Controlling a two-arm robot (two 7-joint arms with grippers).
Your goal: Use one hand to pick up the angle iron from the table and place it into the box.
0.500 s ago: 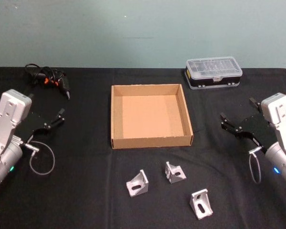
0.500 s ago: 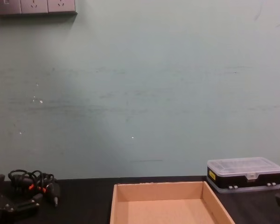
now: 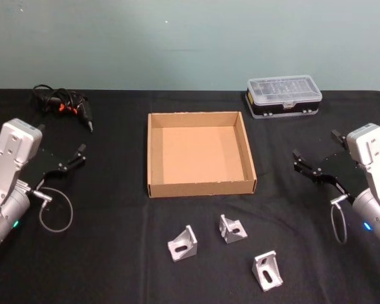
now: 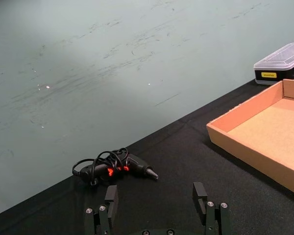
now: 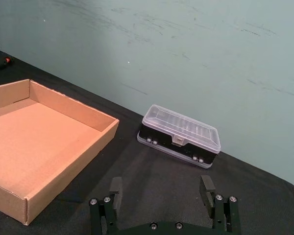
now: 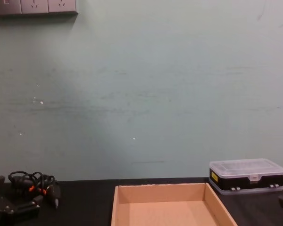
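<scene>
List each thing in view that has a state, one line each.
Shallow tan cardboard box, open-topped and empty.
Three silver metal angle irons, lying on the black table, outside the box.
Clear-lidded black-and-yellow plastic case, lid shut.
Black corded hand tool, lying on the table, cord bunched.
Left black two-finger gripper, open, holding nothing.
Right black two-finger gripper, open, holding nothing.

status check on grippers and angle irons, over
Left gripper open, left of box. Right gripper open, right of box. Three angle irons on table before box, untouched. Nothing blocking.
</scene>
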